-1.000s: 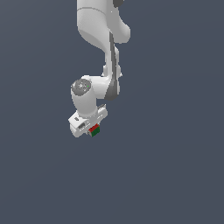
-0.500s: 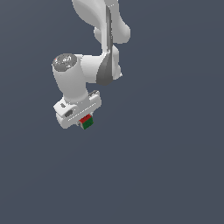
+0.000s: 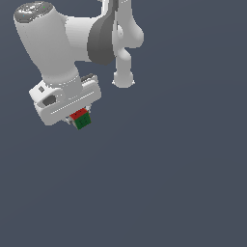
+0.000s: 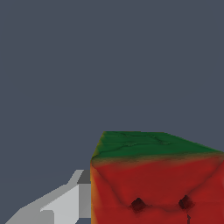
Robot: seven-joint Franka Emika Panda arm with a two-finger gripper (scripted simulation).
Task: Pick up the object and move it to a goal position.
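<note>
The small cube (image 3: 81,119) with a red face and a green face hangs under my white gripper (image 3: 77,117) at the exterior view's upper left. The gripper is shut on it and holds it up in the air. The fingers are mostly hidden behind the hand and the cube. In the wrist view the cube (image 4: 153,179) fills the near corner, red face with dark dot marks towards the camera and green face beyond. One grey finger (image 4: 70,201) shows pressed against its side.
The white arm (image 3: 96,38) reaches in from the top of the exterior view. Behind everything is a plain dark grey-blue ground (image 3: 183,183) with no other objects or marks in view.
The gripper with the cube has moved towards the exterior view's left and up, and looms larger. The cube stays held between the fingers.
</note>
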